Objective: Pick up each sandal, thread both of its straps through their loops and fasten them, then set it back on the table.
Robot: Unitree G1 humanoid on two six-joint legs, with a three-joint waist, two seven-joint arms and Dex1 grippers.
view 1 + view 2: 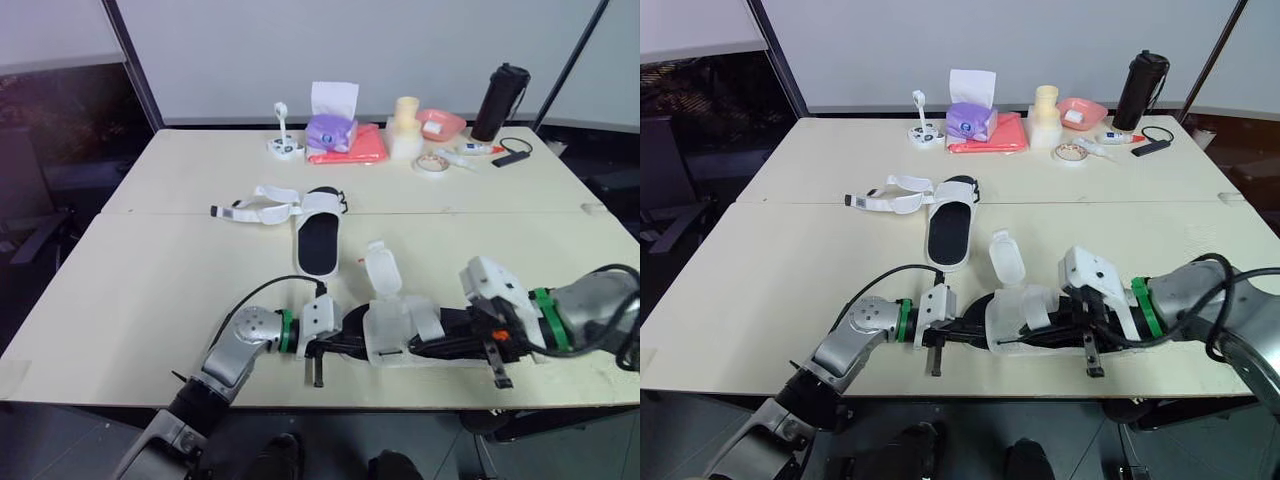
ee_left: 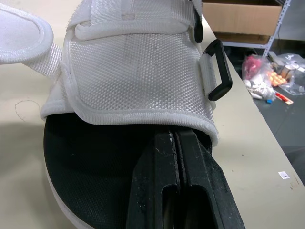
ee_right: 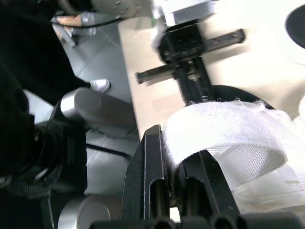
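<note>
A white sandal with a black sole [image 1: 395, 330] lies near the table's front edge between my two grippers. One of its straps [image 1: 381, 268] sticks up loose. My left gripper [image 1: 350, 345] is shut, its fingers [image 2: 190, 157] lying on the black insole with the tips tucked under the white upper [image 2: 138, 67]. A black loop [image 2: 217, 69] sits on the upper's side. My right gripper [image 3: 174, 138] is shut on a white strap [image 3: 228, 129] of this sandal. A second sandal [image 1: 318, 240] lies mid-table, its straps [image 1: 262, 208] spread open to the left.
Along the table's far edge stand a purple tissue box [image 1: 331, 128], a red cloth [image 1: 352, 148], a pale cylinder [image 1: 405, 125], a pink bowl [image 1: 440, 123], a tape roll [image 1: 432, 162] and a black bottle [image 1: 500, 102]. The front edge [image 1: 420, 400] is close in front of the held sandal.
</note>
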